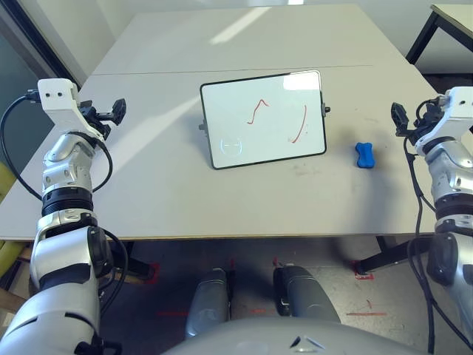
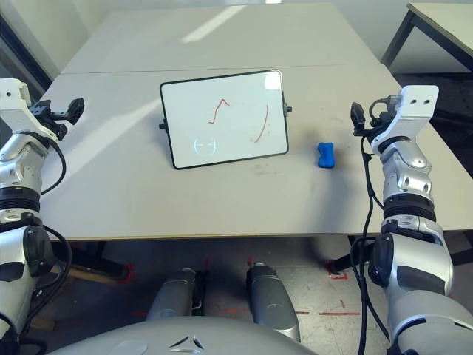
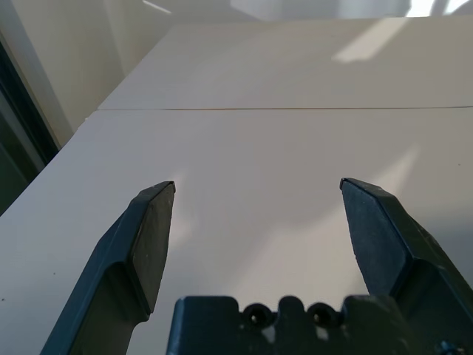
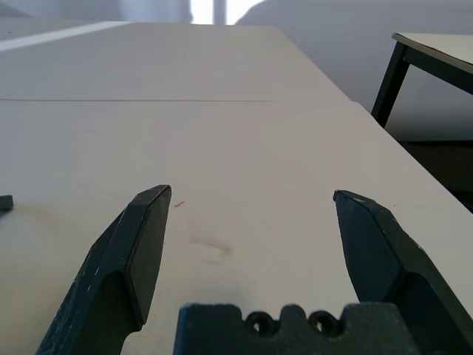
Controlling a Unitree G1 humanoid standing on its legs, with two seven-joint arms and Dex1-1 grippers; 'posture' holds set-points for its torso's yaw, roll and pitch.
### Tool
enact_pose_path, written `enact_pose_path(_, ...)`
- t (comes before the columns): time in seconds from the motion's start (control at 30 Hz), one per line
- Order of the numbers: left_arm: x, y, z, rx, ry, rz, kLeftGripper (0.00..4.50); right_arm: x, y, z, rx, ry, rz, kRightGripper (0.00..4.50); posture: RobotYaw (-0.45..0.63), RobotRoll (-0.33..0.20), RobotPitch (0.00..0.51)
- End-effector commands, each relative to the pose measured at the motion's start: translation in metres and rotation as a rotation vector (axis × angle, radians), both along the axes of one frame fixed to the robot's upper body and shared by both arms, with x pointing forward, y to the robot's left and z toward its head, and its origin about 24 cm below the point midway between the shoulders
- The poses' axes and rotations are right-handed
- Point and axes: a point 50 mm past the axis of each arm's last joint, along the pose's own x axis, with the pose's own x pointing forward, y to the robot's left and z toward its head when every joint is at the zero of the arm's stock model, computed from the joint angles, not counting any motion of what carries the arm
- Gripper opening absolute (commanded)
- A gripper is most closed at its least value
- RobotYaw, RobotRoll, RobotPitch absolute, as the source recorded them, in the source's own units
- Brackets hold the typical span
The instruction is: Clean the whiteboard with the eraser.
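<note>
The whiteboard (image 1: 264,119), white with a thin black frame, stands tilted at the middle of the table and carries two red pen strokes. To its right the small blue eraser (image 1: 365,155) lies flat on the tabletop. My left gripper (image 1: 111,111) hovers over the table's left part, well left of the board; its fingers (image 3: 151,237) stand wide apart with nothing between them. Just right of the eraser, my right gripper (image 1: 400,118) is near the table's right edge, open, its fingers (image 4: 144,237) spread over bare tabletop.
The grey table (image 1: 185,192) has a seam across its far half. A second table with a black leg (image 1: 421,37) stands at the back right. A faint smudge (image 4: 211,248) marks the tabletop ahead of my right gripper.
</note>
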Motion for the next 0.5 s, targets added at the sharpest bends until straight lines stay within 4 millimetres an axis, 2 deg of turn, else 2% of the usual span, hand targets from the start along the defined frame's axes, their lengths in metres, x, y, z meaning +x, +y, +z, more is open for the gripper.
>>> enact_pose_path(0.03,0.001,0.000,0.002,0.012,0.004,-0.006,4.50,0.001,0.002,0.001,-0.012,-0.003,-0.002,4.47,-0.10,0.000,0.090)
enact_pose_path(0.27,0.002,-0.002,0.005,0.021,-0.005,-0.035,4.50,0.000,0.001,0.001,-0.018,-0.004,-0.012,4.47,-0.11,0.000,0.089)
enact_pose_path(0.37,0.003,-0.011,0.016,0.012,-0.043,-0.131,4.50,-0.001,-0.001,-0.001,-0.023,0.007,-0.027,4.47,-0.11,0.000,0.093)
enact_pose_path(0.5,-0.001,-0.037,0.026,0.032,-0.057,-0.350,4.50,-0.001,-0.002,-0.002,-0.025,0.020,-0.038,4.47,-0.11,0.000,0.092)
